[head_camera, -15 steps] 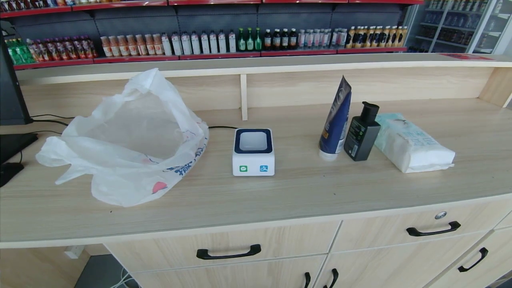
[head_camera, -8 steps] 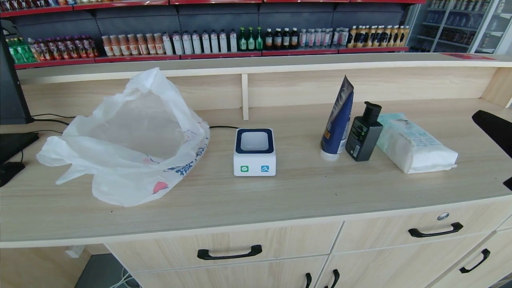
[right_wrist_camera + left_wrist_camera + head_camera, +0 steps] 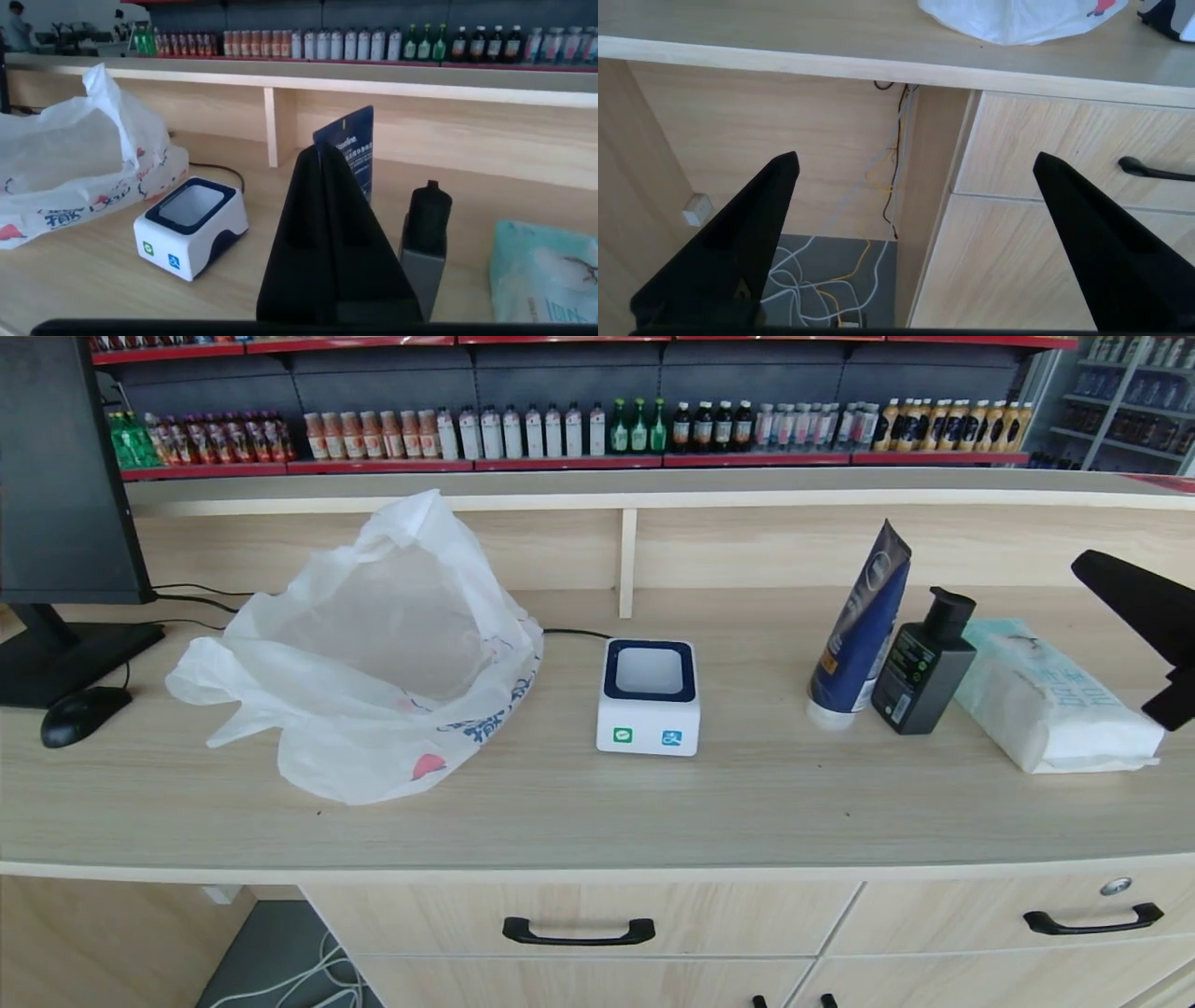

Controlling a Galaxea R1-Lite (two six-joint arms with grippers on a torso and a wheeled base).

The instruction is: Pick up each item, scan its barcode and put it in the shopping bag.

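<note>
White plastic shopping bag (image 3: pixel 373 653) slumped open on the counter, left of the white, dark-topped scanner (image 3: pixel 649 695). Right of the scanner, a dark blue tube (image 3: pixel 859 625) stands cap-down, leaning slightly. A black pump bottle (image 3: pixel 922 667) stands upright just beside it, then what looks like a soft tissue pack (image 3: pixel 1046 705), lying flat.

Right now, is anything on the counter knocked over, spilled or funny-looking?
Nothing is spilled or broken. The only odd bit is the blue tube: it stands on its cap and leans toward the black bottle beside it. The tissue pack lies flat, and the bag sits open.
</note>
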